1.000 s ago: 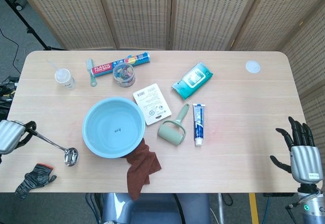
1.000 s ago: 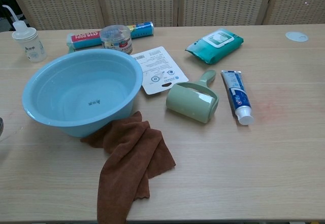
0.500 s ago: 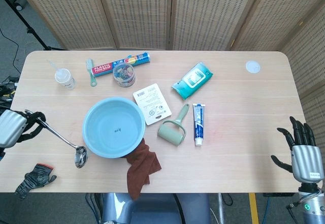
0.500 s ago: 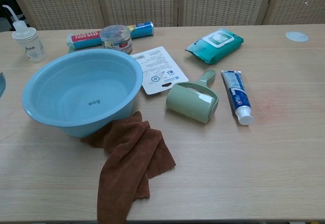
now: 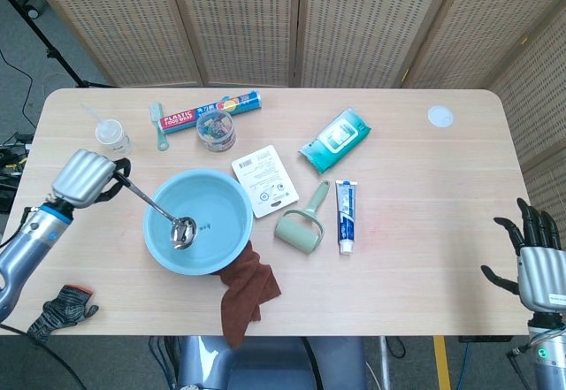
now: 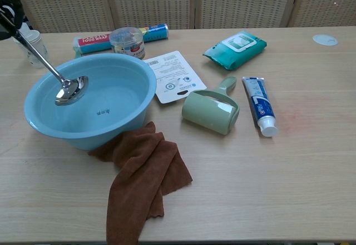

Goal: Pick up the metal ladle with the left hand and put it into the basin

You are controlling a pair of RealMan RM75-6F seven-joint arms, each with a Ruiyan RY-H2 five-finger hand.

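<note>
Both hands show from the head cam: my left hand (image 5: 82,178) grips the metal ladle (image 5: 159,213), bowl hanging inside the basin (image 5: 225,197) near the tabletop's left edge; right hand (image 5: 539,266) has fingers spread wide, holding nothing. Chest cam: ladle bowl (image 6: 70,89) hovers over the basin's (image 6: 128,67) floor.

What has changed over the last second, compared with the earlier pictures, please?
The left hand, holding the metal ladle throughout, carried it up and rightward from the table's front left edge; its bowl now hangs inside the basin. The right hand drifted slightly right, fingers spread. The cloth and other items stayed put.
</note>
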